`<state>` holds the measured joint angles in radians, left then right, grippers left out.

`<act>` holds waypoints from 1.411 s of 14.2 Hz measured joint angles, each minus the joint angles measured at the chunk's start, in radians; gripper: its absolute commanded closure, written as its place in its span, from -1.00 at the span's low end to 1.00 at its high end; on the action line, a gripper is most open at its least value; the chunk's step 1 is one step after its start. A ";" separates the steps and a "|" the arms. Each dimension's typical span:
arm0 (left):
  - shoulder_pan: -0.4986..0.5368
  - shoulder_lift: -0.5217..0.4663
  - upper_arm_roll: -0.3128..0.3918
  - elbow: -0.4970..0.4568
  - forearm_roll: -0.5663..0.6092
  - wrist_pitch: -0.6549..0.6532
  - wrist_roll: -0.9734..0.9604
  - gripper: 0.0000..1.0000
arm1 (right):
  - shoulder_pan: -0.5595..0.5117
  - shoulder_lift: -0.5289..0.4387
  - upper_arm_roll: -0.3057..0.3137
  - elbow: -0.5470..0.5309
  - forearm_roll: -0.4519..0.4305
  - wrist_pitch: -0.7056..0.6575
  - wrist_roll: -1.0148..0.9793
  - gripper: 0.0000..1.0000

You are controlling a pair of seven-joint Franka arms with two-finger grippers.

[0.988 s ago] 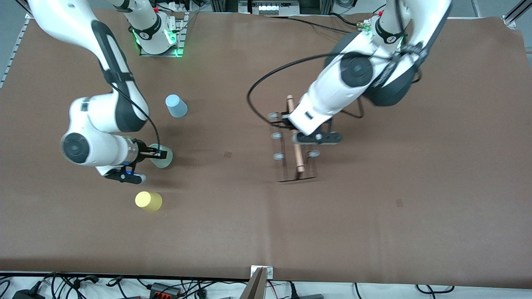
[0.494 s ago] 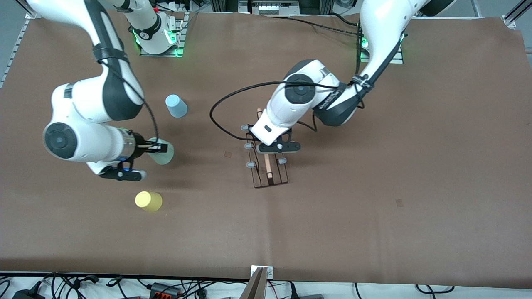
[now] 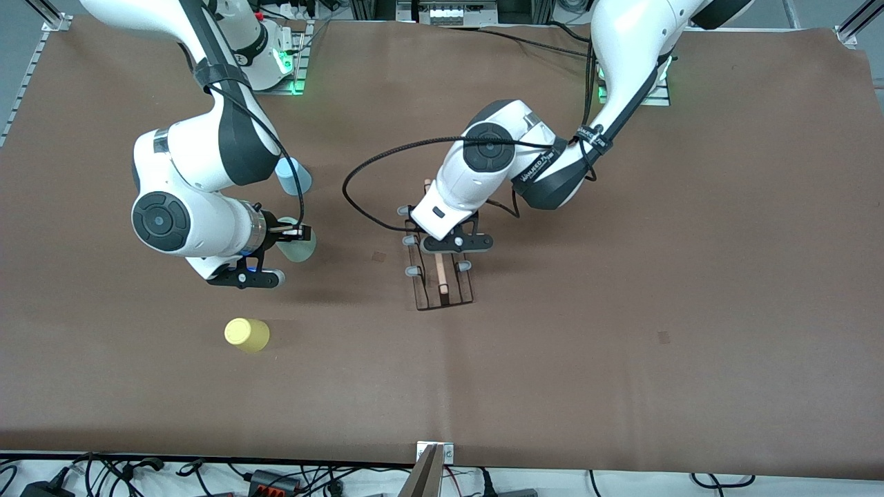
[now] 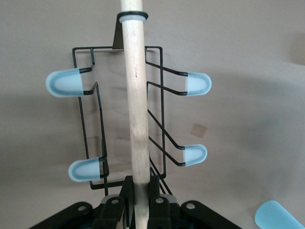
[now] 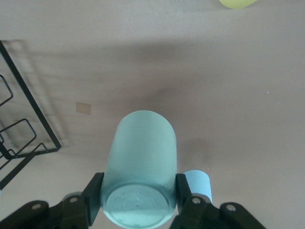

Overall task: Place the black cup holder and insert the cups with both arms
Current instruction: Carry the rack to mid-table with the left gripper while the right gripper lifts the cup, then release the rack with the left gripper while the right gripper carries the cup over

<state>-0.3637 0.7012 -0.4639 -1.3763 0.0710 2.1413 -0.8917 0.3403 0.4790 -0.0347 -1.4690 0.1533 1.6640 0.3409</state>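
Left claw (image 3: 442,243) pinches the rack (image 3: 442,279) by its rod — placing it; right claw (image 3: 293,233) grips the green cup (image 3: 298,247), next onto a peg (image 4: 64,82).

Black rack (image 3: 442,283), yellow cup (image 3: 246,334)

A brown table (image 3: 621,386) fills the view. Along its edge nearest the front camera lie tangled cables (image 3: 138,473) and a small metal bracket (image 3: 435,452) at mid-edge.

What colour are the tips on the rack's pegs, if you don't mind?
Pale translucent blue peg tips on the black cup holder, clearest in the left wrist view.
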 measured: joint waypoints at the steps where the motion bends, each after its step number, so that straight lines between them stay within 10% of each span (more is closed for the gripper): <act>1: -0.001 0.004 0.007 0.000 0.000 0.000 -0.002 0.34 | 0.000 0.001 -0.001 0.000 0.000 -0.007 0.004 0.54; 7: 0.026 -0.006 0.019 0.067 0.000 -0.061 -0.055 -1.00 | 0.000 0.006 -0.002 -0.001 0.000 -0.014 0.024 0.54; 20: 0.494 -0.257 0.031 0.162 0.025 -0.553 0.367 -1.00 | 0.194 0.008 0.043 0.056 0.111 0.042 0.079 0.54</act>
<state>0.1305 0.4446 -0.4333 -1.2148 0.0962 1.5884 -0.5243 0.5339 0.4875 0.0084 -1.4128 0.2643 1.7056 0.4195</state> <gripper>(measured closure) 0.000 0.352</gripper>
